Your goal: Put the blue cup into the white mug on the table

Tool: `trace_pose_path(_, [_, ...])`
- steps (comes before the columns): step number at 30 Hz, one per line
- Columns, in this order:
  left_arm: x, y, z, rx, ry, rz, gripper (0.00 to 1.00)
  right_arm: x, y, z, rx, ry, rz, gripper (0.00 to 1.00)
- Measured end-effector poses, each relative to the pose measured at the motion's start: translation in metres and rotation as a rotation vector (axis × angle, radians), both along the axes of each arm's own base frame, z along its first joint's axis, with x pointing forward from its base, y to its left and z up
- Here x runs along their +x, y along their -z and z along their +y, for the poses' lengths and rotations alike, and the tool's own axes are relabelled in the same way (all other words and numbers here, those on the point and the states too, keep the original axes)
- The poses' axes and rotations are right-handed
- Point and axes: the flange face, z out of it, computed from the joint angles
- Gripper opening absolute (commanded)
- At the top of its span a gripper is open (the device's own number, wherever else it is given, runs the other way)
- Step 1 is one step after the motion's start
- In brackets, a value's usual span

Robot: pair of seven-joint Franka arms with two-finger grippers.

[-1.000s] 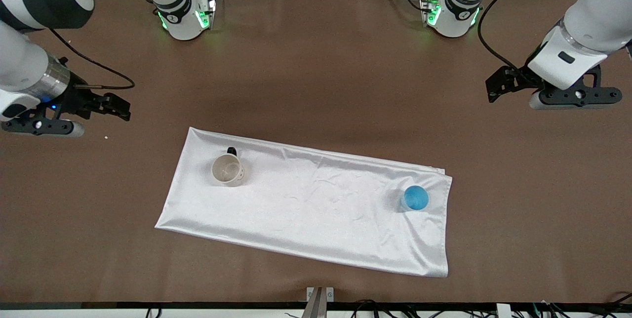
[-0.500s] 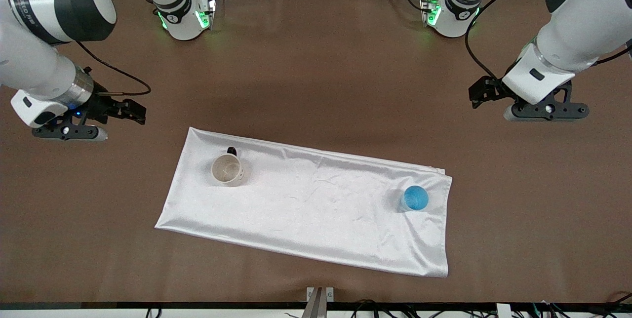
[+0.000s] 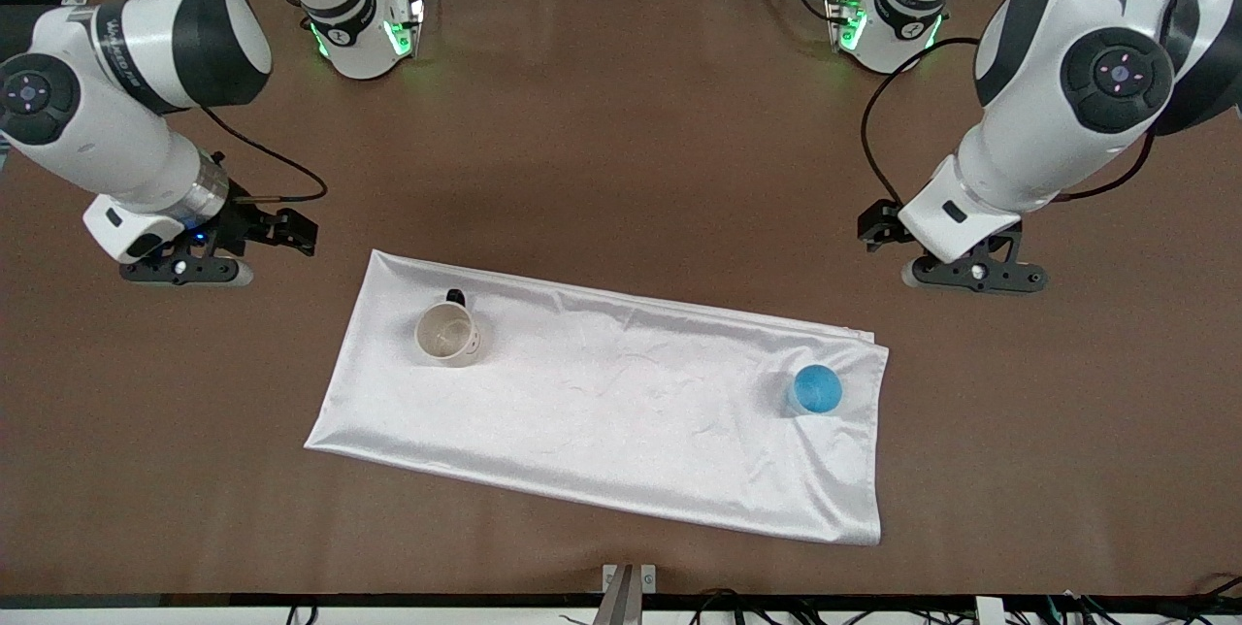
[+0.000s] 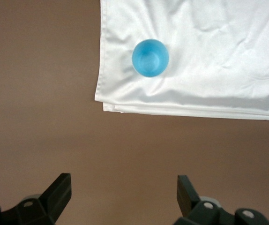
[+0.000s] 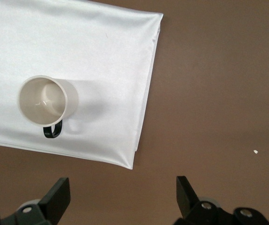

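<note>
Over the last second both arms have swung in from the table's ends, so the left gripper [image 3: 973, 274] now hangs with jaws wide and empty over bare table [image 3: 621, 140] near the blue cup [image 3: 816, 389]. The right gripper [image 3: 189, 268], equally agape, hangs near the white mug [image 3: 446, 334], likely readying a pick. Both vessels stand upright, well apart, on a shiny white cloth [image 3: 621, 411], the brown top otherwise uncluttered.

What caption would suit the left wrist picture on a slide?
Open left gripper over the bare brown table, with the blue cup upright on the white cloth near its corner.
</note>
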Motion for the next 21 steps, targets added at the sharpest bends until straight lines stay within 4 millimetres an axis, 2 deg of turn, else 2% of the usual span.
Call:
trace_pose_path(5, [0.011,0.021,-0.006,-0.007,0.004,-0.008,1.0,-0.011,0.029,0.025,0.004,-0.008,-0.019,1.0])
trace_pose_path(15, [0.027,0.072,-0.032,-0.024,0.034,-0.029,1.0,-0.049,0.089,0.113,0.027,-0.02,-0.066,1.0])
trace_pose_path(21, [0.036,0.104,-0.047,-0.037,0.049,-0.05,1.0,-0.052,0.113,0.122,0.025,-0.011,-0.045,1.0])
